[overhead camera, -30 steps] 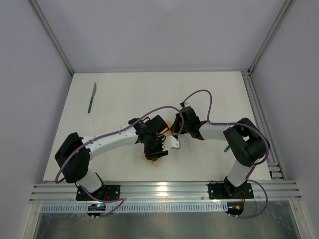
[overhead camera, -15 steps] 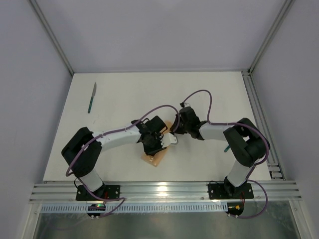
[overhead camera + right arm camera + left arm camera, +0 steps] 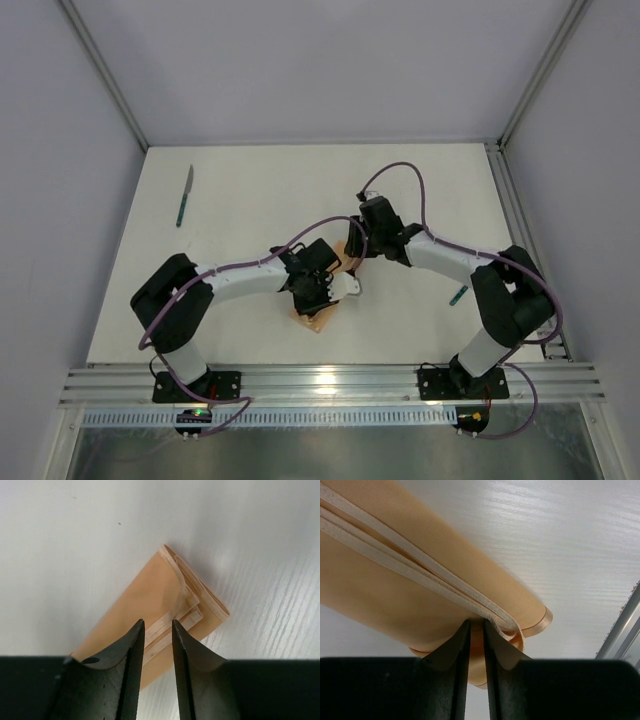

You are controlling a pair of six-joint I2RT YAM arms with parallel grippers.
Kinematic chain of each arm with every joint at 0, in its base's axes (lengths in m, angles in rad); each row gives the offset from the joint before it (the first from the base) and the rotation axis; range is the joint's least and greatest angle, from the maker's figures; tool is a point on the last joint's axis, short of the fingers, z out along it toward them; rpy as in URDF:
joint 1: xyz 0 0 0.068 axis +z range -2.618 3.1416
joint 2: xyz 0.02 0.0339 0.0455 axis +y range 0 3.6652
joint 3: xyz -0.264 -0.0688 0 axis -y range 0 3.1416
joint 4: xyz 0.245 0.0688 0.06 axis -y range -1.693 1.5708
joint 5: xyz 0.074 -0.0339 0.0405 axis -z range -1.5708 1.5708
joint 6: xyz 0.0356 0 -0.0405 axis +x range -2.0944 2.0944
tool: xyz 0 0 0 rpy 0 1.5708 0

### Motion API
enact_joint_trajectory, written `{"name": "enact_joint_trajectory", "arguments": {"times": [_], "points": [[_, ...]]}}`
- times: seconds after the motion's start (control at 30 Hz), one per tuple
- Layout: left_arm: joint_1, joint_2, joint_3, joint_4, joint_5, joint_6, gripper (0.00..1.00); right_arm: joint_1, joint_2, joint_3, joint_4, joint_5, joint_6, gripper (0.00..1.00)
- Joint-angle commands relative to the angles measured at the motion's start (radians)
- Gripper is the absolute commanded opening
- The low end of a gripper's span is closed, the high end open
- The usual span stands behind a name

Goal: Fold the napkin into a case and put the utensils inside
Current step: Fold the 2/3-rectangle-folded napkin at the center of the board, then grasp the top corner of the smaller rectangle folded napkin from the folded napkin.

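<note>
The peach-orange napkin (image 3: 318, 320) lies folded into a narrow oblong at the table's middle, largely covered by both arms. In the left wrist view its layered hems (image 3: 420, 575) run diagonally, and my left gripper (image 3: 476, 623) is shut on a fold of cloth at the near end. My right gripper (image 3: 158, 624) hovers open over the other end of the napkin (image 3: 145, 592), with nothing between its fingers. A teal-handled knife (image 3: 185, 196) lies far left at the back. Another teal utensil (image 3: 458, 295) pokes out beside the right arm.
Metal rails border the table on the right (image 3: 520, 240) and along the front (image 3: 320, 385). Purple cables loop over both arms above the napkin. The left gripper (image 3: 322, 290) and right gripper (image 3: 352, 248) sit close together.
My right gripper has opened and drawn back up off the napkin's end, its elbow swinging right. My left gripper has closed on the napkin's near fold.
</note>
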Motion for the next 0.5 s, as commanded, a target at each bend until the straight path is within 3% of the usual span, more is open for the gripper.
{"name": "enact_joint_trajectory", "arguments": {"times": [0.0,0.17,0.47], "points": [[0.004,0.038,-0.03,0.059,0.005,0.016,0.18,0.0,-0.094,0.106,-0.145,0.02,-0.103,0.33],[0.004,0.035,-0.022,0.053,0.026,0.01,0.2,0.015,-0.083,0.152,-0.167,0.009,-0.119,0.4],[0.004,0.036,-0.027,0.045,0.029,0.012,0.2,0.023,0.082,0.226,-0.14,0.02,-0.142,0.47]]}}
